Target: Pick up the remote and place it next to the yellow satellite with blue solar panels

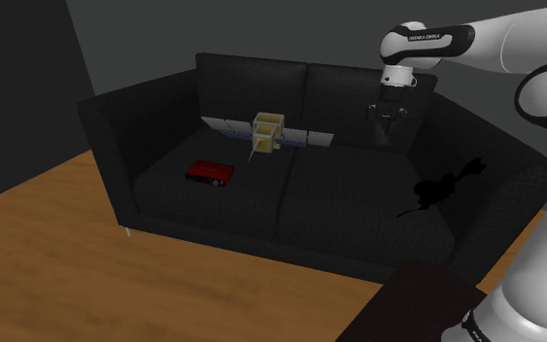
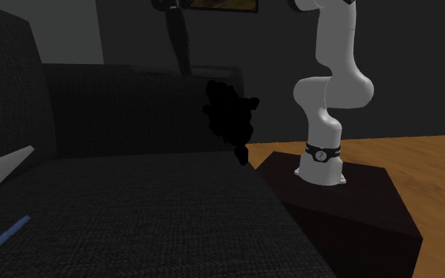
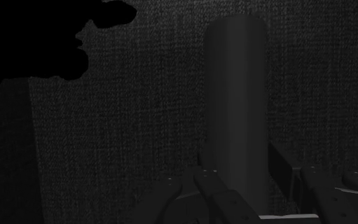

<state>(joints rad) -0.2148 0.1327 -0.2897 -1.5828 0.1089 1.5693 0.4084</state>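
over the sofa (image 1: 339, 199) cushion at the shoulder view's right, my claw (image 1: 390, 121) was clenched on the dark remote (image 3: 234, 95), which hung clear of the seat. so the pick-up looked done to me. the carry was left: the yellow satellite (image 1: 267, 132) with its blue panels sat near the backrest, about where the two cushions meet, well apart from me toward that view's left, with a red box (image 1: 211, 173) near it. the remote was not yet set beside it.

One sofa (image 1: 164, 107), one yellow satellite (image 1: 267, 133) (two panels (image 1: 225, 124)), one red box (image 1: 211, 173), one dark remote (image 3: 234, 95), one arm (image 1: 514, 39).
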